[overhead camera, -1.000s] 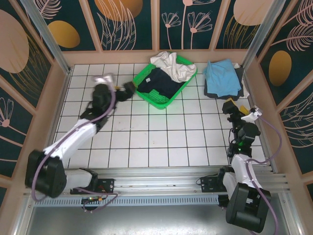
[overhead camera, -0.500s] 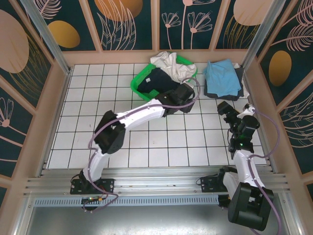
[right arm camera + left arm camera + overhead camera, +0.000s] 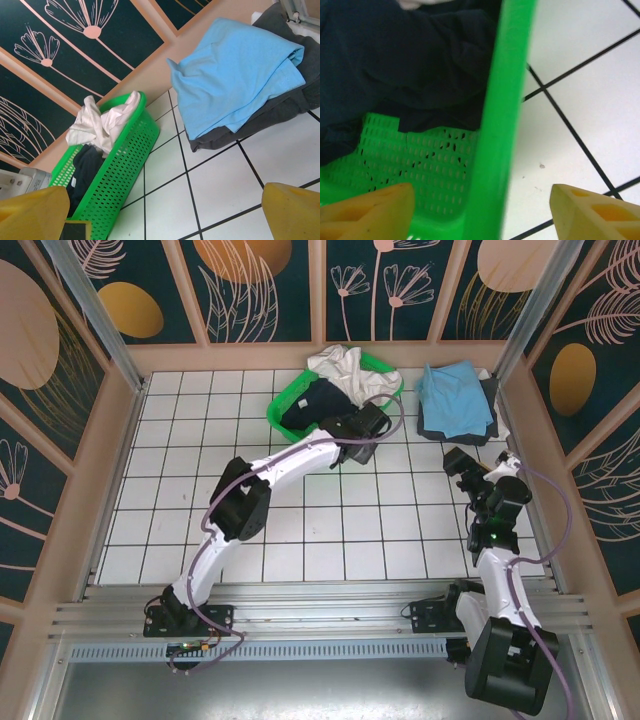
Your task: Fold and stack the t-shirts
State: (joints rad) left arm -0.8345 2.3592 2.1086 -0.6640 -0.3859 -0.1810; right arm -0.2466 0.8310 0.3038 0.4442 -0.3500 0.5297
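Tiled table [image 3: 280, 530], navy t-shirt [image 3: 395, 60] in basket [image 3: 495, 125], left end effector [image 3: 482, 207] and right end effector [image 3: 162, 210] wide

Nothing readable is showing: no words, brands or numbers are appearing on the t-shirts [image 3: 230, 70], basket [image 3: 125, 155] or table [image 3: 200, 440].

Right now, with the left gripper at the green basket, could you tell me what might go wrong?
The left gripper straddles the rim of the green basket, so closing could clamp plastic rather than the navy t-shirt and drag the basket. The cream t-shirt hangs over the far rim; a tug might spill it out.
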